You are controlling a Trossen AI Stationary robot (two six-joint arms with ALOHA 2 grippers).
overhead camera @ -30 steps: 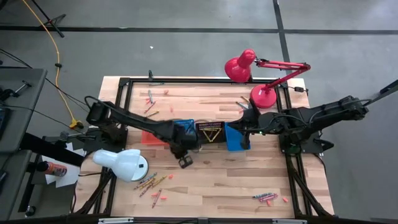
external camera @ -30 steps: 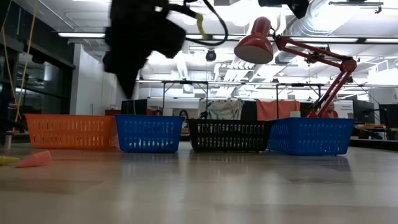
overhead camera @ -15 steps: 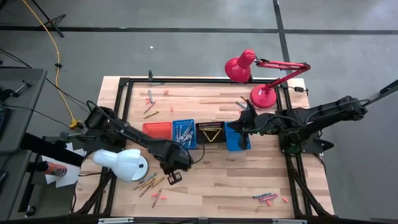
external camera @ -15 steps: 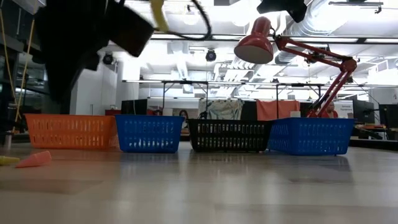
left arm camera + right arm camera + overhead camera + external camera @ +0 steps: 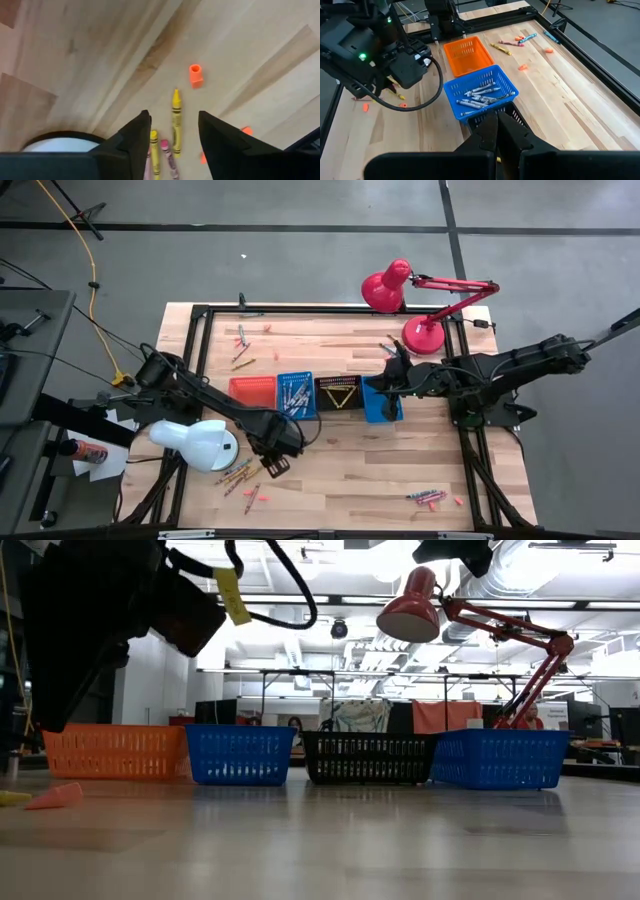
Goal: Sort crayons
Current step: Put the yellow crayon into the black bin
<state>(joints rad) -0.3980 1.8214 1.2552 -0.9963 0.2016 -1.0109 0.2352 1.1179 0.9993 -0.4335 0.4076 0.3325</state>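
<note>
My left gripper (image 5: 274,464) hangs open over the near-left part of the table, just right of a loose heap of crayons (image 5: 238,474). In its wrist view my left gripper (image 5: 174,115) has a yellow crayon (image 5: 176,122) lying on the wood below the gap between its fingers, with another yellow crayon (image 5: 154,150) and a pink crayon (image 5: 167,156) beside it. An orange crayon stub (image 5: 195,75) lies farther off. My right gripper (image 5: 497,116) is shut and holds nothing. It hovers near the black basket (image 5: 338,393) and the right blue basket (image 5: 382,402).
Several baskets stand in a row mid-table: orange (image 5: 252,389), blue with grey crayons (image 5: 480,95), black, blue. A white lamp head (image 5: 195,444) sits left of my left gripper, and a red lamp (image 5: 420,335) at the far right. More crayons lie at the near right (image 5: 428,497) and far left (image 5: 240,340).
My left gripper has swung away from the left blue basket toward the table's near edge and a little left, ending beside the crayon heap. The blue basket and its crayons, which the arm covered before, now show.
</note>
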